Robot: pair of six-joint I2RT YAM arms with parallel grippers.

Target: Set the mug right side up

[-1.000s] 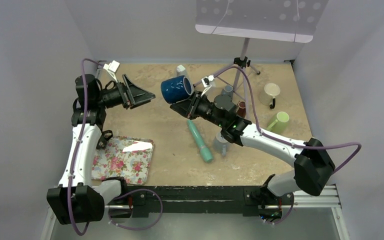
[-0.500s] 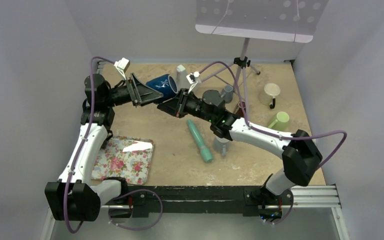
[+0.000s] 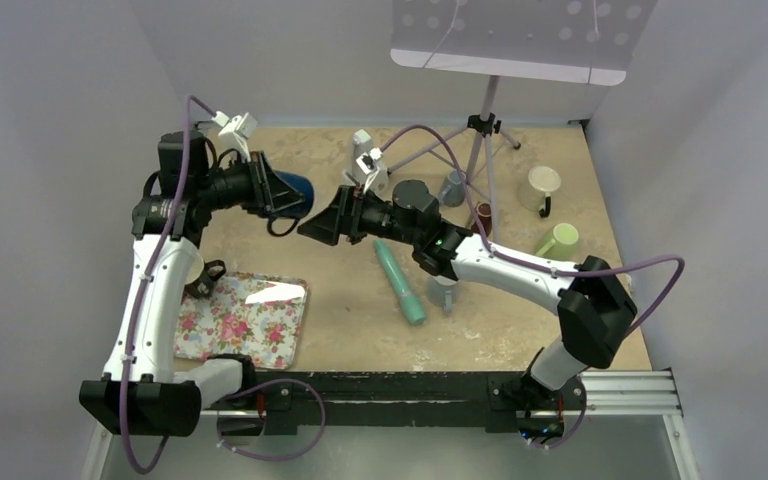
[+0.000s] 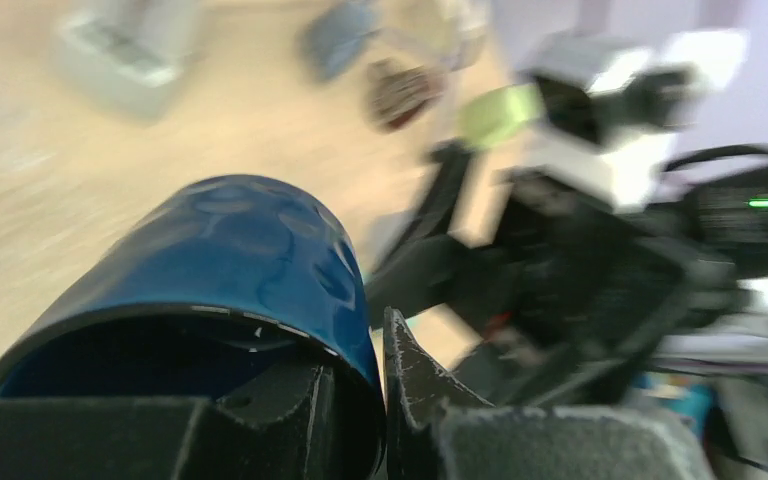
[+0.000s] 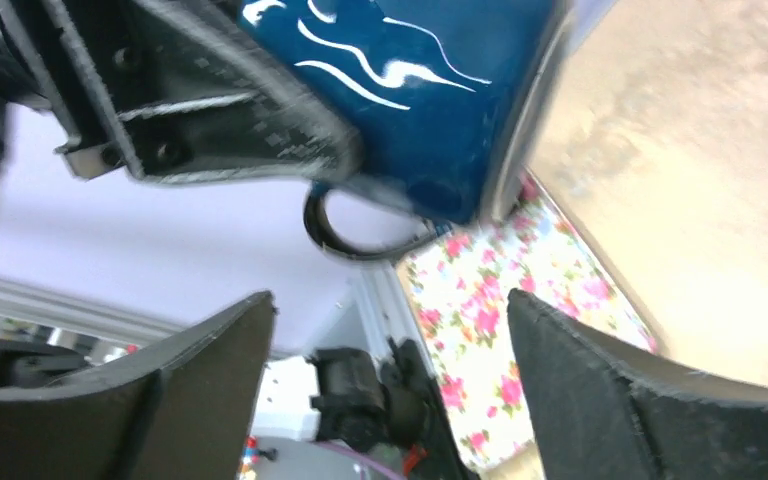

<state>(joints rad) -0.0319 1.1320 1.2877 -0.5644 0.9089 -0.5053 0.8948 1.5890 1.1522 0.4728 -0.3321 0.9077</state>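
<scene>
The dark blue mug (image 3: 297,191) with white wavy lines hangs in the air over the table's left back part, lying on its side. My left gripper (image 3: 276,194) is shut on its rim: in the left wrist view one finger sits inside the mug (image 4: 230,250) and the other finger (image 4: 410,370) presses the outside wall. My right gripper (image 3: 320,226) stands open just right of the mug, apart from it. In the right wrist view the mug (image 5: 410,80) and its handle (image 5: 360,225) are beyond the wide-apart fingertips of that gripper (image 5: 390,315).
A floral tray (image 3: 245,315) lies front left. A teal cylinder (image 3: 400,282) and a grey cup (image 3: 442,290) sit mid-table. A green mug (image 3: 557,243), a cream mug (image 3: 542,185) and a music stand's tripod (image 3: 485,125) are at the back right.
The mug went leftward from the right gripper to the left one. The left gripper shut on its rim; the right gripper let go and opened.
</scene>
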